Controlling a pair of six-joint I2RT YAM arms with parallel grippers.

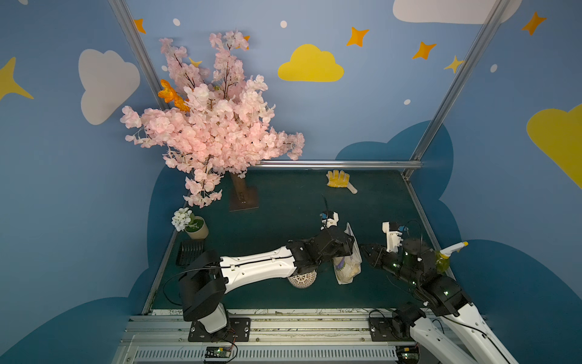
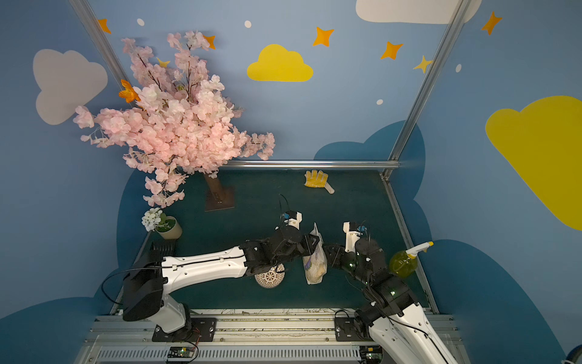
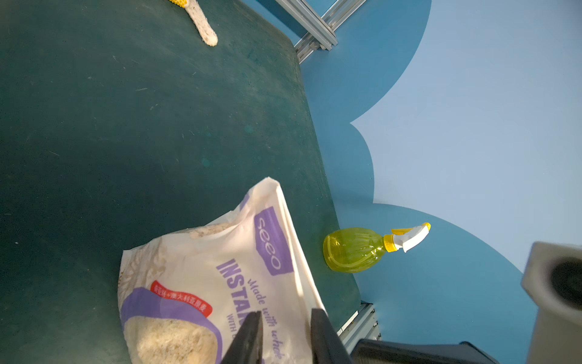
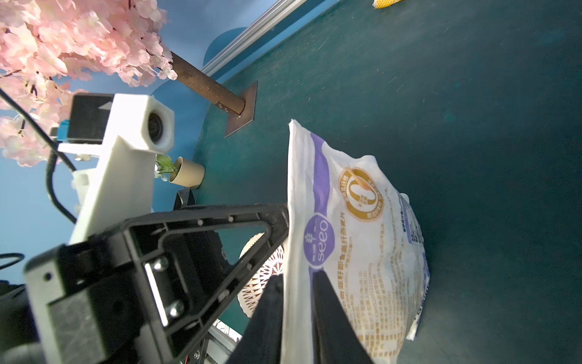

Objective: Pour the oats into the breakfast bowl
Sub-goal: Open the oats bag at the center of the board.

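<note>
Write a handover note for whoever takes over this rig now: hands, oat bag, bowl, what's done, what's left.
Left hand: still closing on the top edge of the crinkly white-and-purple plastic oat bag.
Right hand: fingers flank the same edge; grip unclear.
Bag is upright beside the small cream-white lattice bowl, which is partly under the left arm.
Done: hands at bag's top edge.
Left: grasp bag, pour oats into bowl.

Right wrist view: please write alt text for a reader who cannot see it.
A white and purple oats bag fills the middle against the dark green table, its edge between the right gripper's black fingers. The left gripper meets the bag from the opposite side; the lattice bowl shows partly behind it, a pink blossom tree beyond.
</note>
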